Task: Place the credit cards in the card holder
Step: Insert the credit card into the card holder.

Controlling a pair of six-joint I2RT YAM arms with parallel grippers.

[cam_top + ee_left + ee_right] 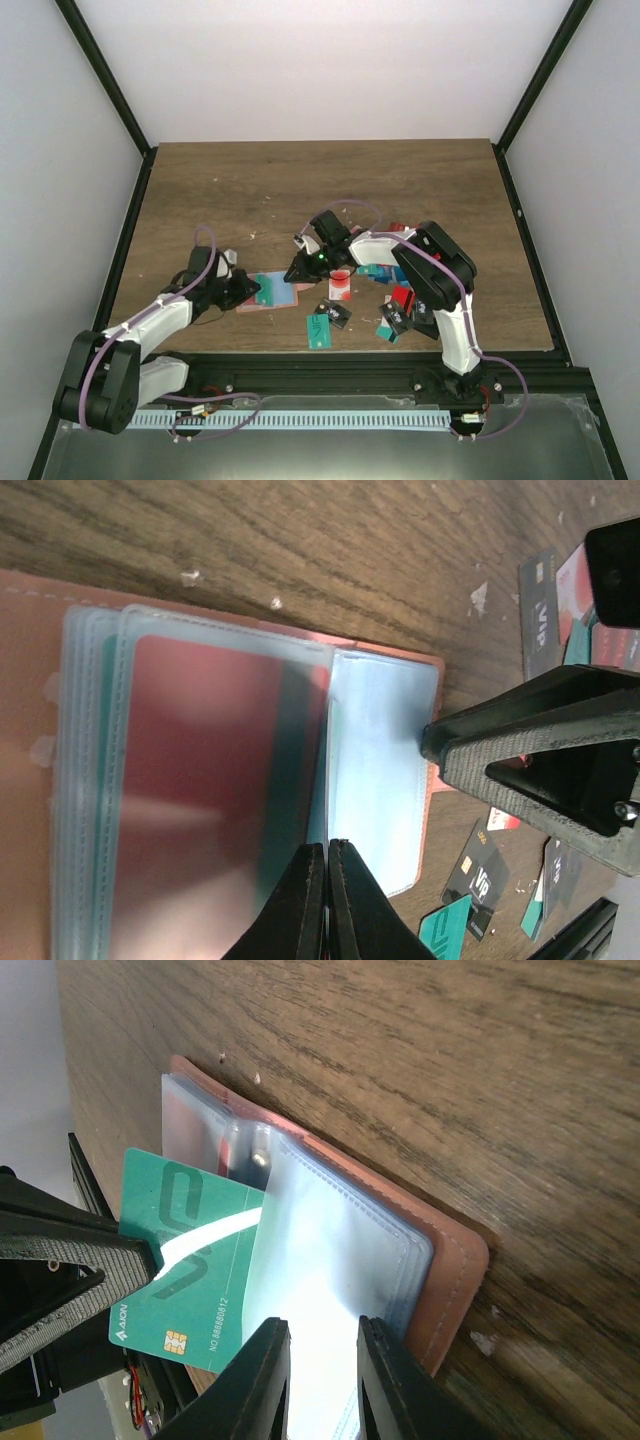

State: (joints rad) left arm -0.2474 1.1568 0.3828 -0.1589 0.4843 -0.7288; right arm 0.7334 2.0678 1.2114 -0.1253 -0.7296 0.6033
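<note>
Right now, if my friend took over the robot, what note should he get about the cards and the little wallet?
The left gripper is shut, tips at the pocket edge of the open salmon-brown folding card holder. The right gripper is open astride a clear plastic pocket. Done: a red card looks pocketed; a teal chip card is partway in. Left: push it home, then load the loose plastic cards lying right of the holder.

Arms (pixel 445 300): two.
Grippers: two, the left gripper (pixel 325 855) and the right gripper (pixel 322 1332).
Holder (pixel 452 1278): one.
Pockets (pixel 380 770): several, stacked; exact number unclear.
Teal cards (pixel 190 1270): at least three.
Red cards (pixel 200 780): at least three.
Black cards (pixel 480 865): at least two.
Cards in all: overlapping pile, exact total unclear.
</note>
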